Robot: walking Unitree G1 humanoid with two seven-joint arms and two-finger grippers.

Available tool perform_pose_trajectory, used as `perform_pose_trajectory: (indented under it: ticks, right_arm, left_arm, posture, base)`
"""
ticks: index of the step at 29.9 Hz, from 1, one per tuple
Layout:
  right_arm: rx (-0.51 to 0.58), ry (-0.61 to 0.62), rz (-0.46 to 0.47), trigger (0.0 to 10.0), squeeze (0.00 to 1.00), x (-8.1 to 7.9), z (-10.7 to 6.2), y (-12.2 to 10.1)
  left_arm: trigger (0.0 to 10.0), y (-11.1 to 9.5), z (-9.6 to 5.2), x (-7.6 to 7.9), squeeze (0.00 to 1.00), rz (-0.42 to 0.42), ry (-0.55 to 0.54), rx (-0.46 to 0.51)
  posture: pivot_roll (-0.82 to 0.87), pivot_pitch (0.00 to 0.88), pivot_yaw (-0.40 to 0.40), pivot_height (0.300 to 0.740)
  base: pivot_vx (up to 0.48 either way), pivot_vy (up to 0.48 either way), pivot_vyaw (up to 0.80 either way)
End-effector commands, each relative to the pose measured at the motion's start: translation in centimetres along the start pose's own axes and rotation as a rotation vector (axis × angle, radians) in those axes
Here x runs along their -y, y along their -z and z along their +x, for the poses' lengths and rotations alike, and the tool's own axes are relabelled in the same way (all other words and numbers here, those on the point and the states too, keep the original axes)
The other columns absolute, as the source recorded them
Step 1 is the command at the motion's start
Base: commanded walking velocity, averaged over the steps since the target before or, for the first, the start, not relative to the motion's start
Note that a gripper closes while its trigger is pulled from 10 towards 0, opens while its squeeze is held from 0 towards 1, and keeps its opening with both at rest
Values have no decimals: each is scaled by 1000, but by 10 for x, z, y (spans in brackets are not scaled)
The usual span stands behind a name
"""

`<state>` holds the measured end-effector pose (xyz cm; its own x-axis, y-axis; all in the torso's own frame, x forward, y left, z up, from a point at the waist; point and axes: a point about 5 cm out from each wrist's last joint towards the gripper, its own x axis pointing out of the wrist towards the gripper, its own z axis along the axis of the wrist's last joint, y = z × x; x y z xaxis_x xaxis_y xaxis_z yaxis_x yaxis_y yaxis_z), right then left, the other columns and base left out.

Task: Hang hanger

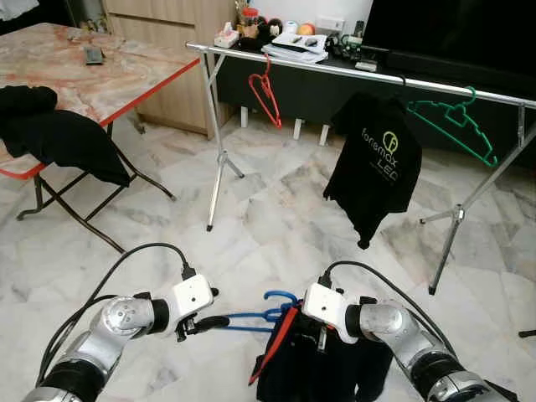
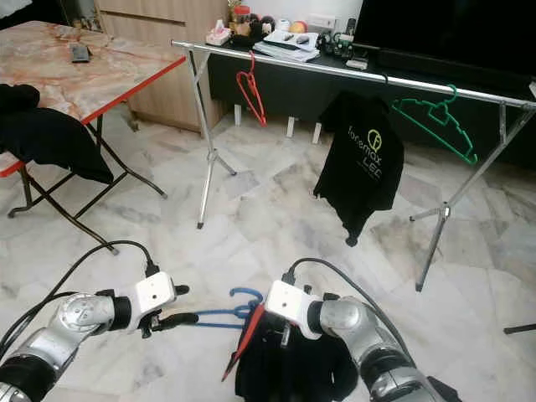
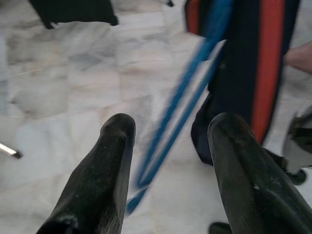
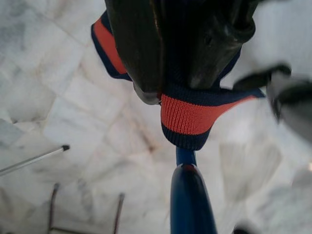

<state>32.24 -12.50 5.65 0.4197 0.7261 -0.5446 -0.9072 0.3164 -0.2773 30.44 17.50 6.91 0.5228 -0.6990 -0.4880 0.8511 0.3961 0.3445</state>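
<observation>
Left gripper (image 3: pixel 165 146), fingers apart, straddles the blue plastic hanger (image 1: pixel 251 321); at 3 o'clock, right gripper (image 4: pixel 173 73) clamps its navy, red-trimmed garment (image 1: pixel 314 368).

The floor (image 1: pixel 276 209) is glossy veined marble tile, and the clothes rail (image 1: pixel 352 74) is bare shiny metal. The blue hanger (image 1: pixel 251 318) looks like smooth plastic, though blurred; its dark garment (image 4: pixel 187 114) is ribbed knit cloth.

Place: we see a home living room.
Signs: marble floor (image 1: pixel 276 209), folding table (image 1: pixel 100 71) upper left, clothes rack (image 1: pixel 352 71), dark TV (image 1: pixel 452 29) upper right.
</observation>
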Motion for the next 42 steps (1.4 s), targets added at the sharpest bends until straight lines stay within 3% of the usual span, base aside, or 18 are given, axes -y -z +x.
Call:
perform_pose_trajectory:
  ticks: [1,11,21,42]
  right_arm:
    - [58,17,39,10000,0,2,1,-5]
    - [67,-86,77,10000,0,-7,4,-4]
    - [79,-98,65,10000,0,-9,5,-5]
    - [128,-97,86,10000,0,-8,10,-15]
  left_arm:
    - [10000,-2,3,4,0,3,32,-2]
    - [10000,-8,7,4,0,-9,43,0]
    - [10000,-7,11,11,0,-29,138,-24]
    - [10000,-17,26,6,0,-113,161,-6]
  posture:
    - [4,97,-40,740]
    - [6,96,-45,740]
    - [10,90,-47,740]
    - [14,73,-42,740]
  base:
    - [0,0,0]
    - [0,0,0]
    - [0,0,0]
    - [0,0,0]
